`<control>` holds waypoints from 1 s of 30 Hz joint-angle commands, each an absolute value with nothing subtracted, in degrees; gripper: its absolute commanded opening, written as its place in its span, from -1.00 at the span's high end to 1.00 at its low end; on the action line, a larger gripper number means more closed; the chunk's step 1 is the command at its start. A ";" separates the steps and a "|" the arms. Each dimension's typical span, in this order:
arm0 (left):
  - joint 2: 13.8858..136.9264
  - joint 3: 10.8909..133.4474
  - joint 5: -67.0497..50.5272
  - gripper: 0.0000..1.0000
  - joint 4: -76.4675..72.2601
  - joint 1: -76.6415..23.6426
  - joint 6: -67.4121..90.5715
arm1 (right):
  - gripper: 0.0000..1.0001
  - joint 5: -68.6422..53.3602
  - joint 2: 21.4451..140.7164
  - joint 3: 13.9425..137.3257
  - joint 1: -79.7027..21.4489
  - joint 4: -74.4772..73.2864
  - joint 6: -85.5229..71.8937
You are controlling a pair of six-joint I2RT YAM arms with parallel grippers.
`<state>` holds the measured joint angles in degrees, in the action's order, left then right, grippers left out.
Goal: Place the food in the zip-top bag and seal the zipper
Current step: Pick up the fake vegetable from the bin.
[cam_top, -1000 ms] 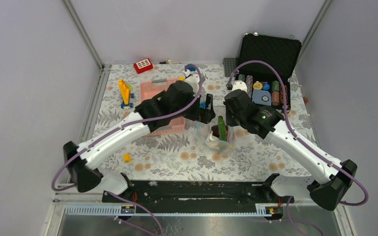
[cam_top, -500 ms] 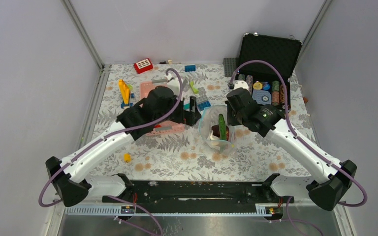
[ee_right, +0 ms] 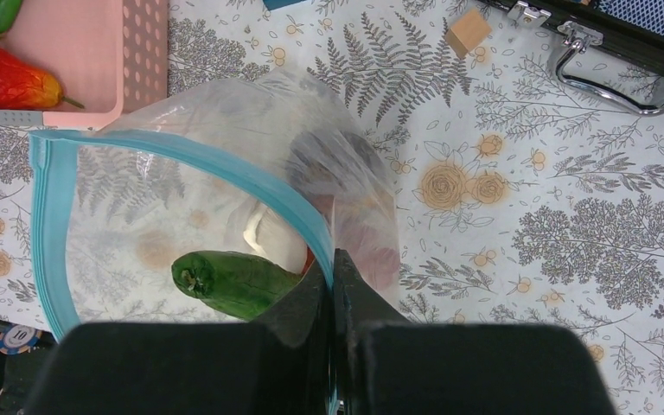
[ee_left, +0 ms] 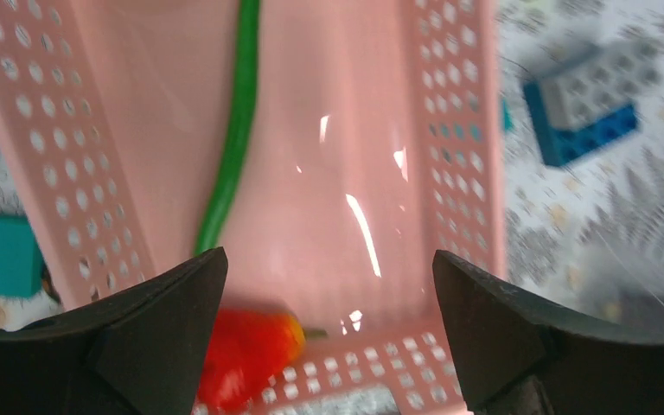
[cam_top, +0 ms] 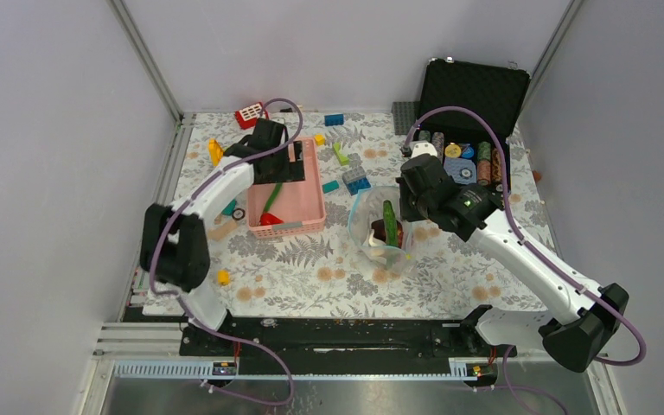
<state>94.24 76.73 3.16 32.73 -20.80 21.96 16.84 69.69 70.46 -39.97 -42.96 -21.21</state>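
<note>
The left pincer hangs spread wide over the pink basket, with nothing between its fingers. Two pieces of food remain in there. The long green pod runs lengthwise down the basket floor, crossing the line between the two fingers at roughly a right angle and lying closer to the left-hand one. A small sideways shift would centre it for a squeeze across its thin width. The red piece lies at the basket's end wall nearest the robot. It is on the base side of the pincer and partly tucked under one finger, so its exact lie is hard to read, though it seems to sit crosswise. The left arm is plainly the nearer one to both.

The right pincer is pressed together on the blue zip strip, holding the mouth of the bag open on the tabletop just beside the basket. A fat green piece (with other food) is already inside.
</note>
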 commanded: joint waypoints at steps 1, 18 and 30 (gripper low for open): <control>104.07 84.84 0.44 -0.74 29.22 -16.46 16.33 | 1.00 16.00 68.13 69.94 -39.22 -41.79 -20.56; 122.10 93.64 -1.10 -0.08 32.54 -14.32 15.10 | 1.00 15.65 67.58 68.77 -38.69 -40.87 -20.32; 127.43 98.22 -2.66 0.43 38.10 -14.61 17.93 | 1.00 15.98 67.74 68.91 -38.57 -40.84 -20.07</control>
